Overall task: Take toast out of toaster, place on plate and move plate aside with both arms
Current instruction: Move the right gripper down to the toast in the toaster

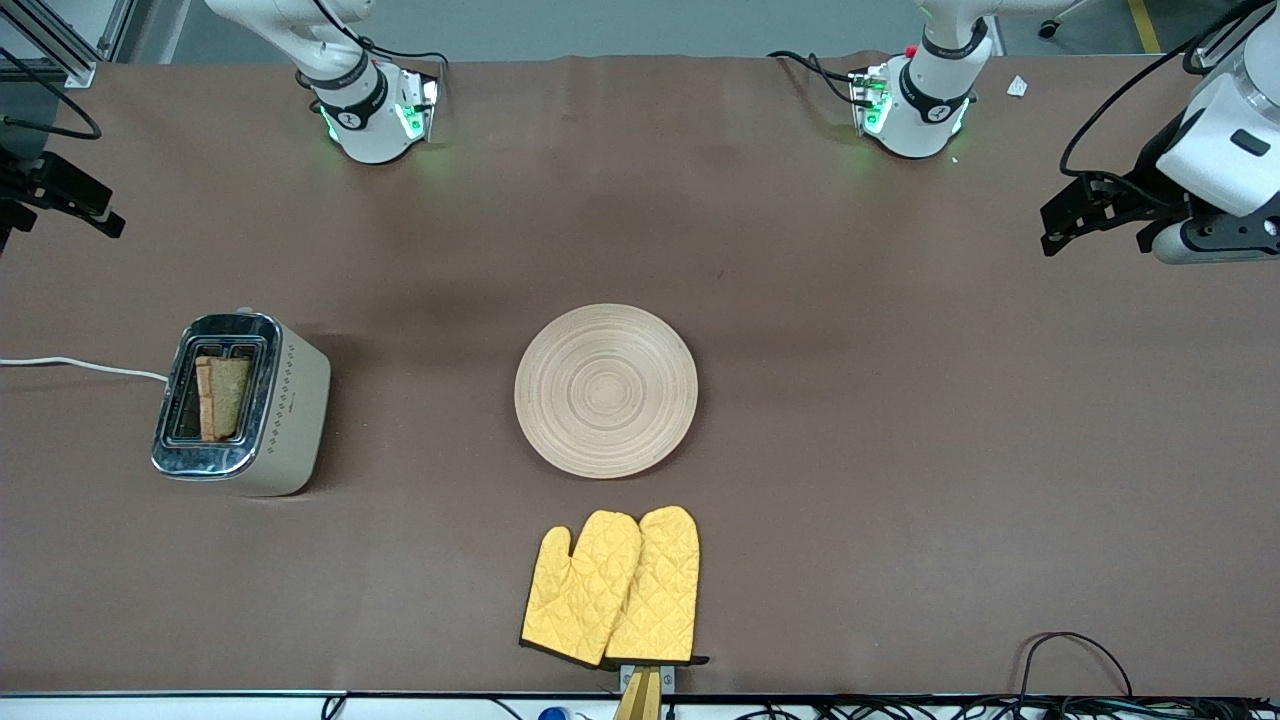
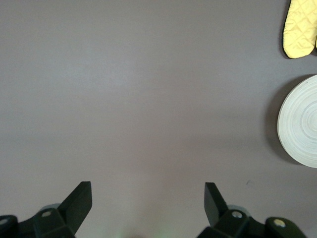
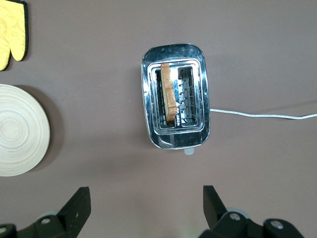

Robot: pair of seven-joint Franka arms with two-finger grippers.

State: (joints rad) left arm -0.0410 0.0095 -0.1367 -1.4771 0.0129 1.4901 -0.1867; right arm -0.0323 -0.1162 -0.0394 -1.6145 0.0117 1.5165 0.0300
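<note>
Right wrist view gives us the clearest look at the toast (image 3: 169,92): a light brown slice with a darker crust, standing on edge in one slot of the cream-sided, chrome-topped toaster (image 3: 175,95), its top edge showing above the slot. That toaster sits at the right arm's end of the table, its white cord (image 3: 262,115) trailing off, well apart from the round pale wooden plate with ring grooves (image 1: 606,390) at mid-table.

Nothing is held yet. The right gripper (image 3: 144,202) hangs above bare brown tabletop (image 1: 900,450) just beside the toaster, fingers spread wide; the left gripper (image 2: 148,199) waits over the left arm's end, fingers likewise apart.

To lift the slice cleanly, we judge the right gripper should turn so its fingers straddle the thin faces, come straight down and pull straight up — a skewed pinch could catch the slot wires.

Only the front view shows both yellow quilted oven mitts (image 1: 612,588) whole — nearer the camera than the plate.
</note>
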